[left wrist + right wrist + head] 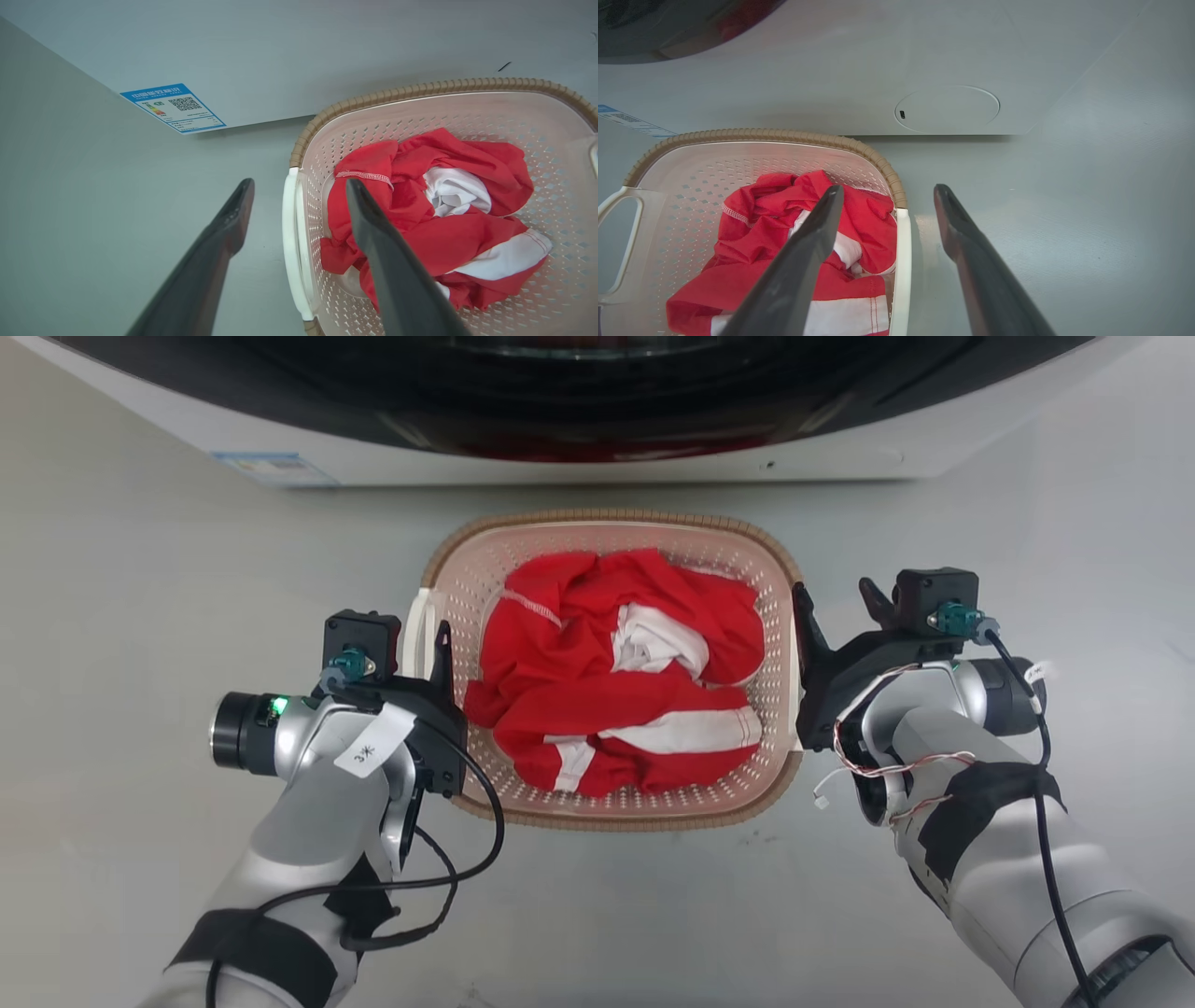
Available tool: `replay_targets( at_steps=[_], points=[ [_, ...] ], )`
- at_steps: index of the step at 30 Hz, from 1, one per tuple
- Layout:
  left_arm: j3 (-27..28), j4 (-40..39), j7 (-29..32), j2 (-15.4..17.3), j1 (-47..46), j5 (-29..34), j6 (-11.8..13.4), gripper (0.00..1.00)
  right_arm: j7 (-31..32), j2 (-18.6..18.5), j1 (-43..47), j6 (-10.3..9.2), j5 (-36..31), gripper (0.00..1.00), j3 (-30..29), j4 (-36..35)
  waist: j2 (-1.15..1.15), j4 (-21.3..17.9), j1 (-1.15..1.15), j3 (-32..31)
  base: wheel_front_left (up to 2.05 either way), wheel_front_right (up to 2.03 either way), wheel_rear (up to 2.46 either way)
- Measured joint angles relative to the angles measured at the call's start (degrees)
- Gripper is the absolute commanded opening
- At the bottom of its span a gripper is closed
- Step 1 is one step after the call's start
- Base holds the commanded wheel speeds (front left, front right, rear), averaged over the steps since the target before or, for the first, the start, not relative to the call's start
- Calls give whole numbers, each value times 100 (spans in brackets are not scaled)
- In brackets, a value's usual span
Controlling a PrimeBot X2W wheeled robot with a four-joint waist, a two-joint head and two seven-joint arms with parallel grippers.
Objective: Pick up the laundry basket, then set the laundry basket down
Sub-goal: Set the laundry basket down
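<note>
left wrist view: the left gripper (299,186) stands wide, fingers astride the white left handle (290,242) of the laundry basket (420,88). the right gripper (888,190) is likewise spread over the right handle (901,261). neither seems to pinch it. the basket, holding red-and-white clothes (434,219), rests on the floor (93,210) just before the washing machine (597,467).

The white washing machine (560,467) is cut off by my head camera's top edge, and its blue-bordered label (173,108) is too small for me to read. A crumpled red-and-white garment (616,681) hides the bottom of the pale pink perforated plastic laundry basket (775,691), which runs off both wrist views.
</note>
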Motion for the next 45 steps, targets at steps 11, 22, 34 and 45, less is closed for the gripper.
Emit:
replay_targets(
  at_steps=[11, 22, 34, 45],
  points=[
    [370, -627, -1, 243, 665, 1, 3, 100, 0, -100, 488, 76, -88, 100, -333, -472, -1, 18, 0, -870, 0, 0, 0],
    [750, -1518, -1, 413, 1849, 160, 59, 100, 0, -154, 1554, 43, -350, 100, -855, -1260, -1, 24, -1, -1801, 0, 0, 0],
    [1252, -2846, -1, 710, 3574, 691, 109, 100, 0, -363, 3293, -88, -884, 100, -1508, -2527, -1, -14, -1, -2894, 0, 0, 0],
    [2040, -3972, -1, 773, 4705, 1229, 114, 100, 0, -420, 4424, -153, -1551, 100, -2084, -3846, -1, -71, 0, -3504, 0, 0, 0]
  ],
)
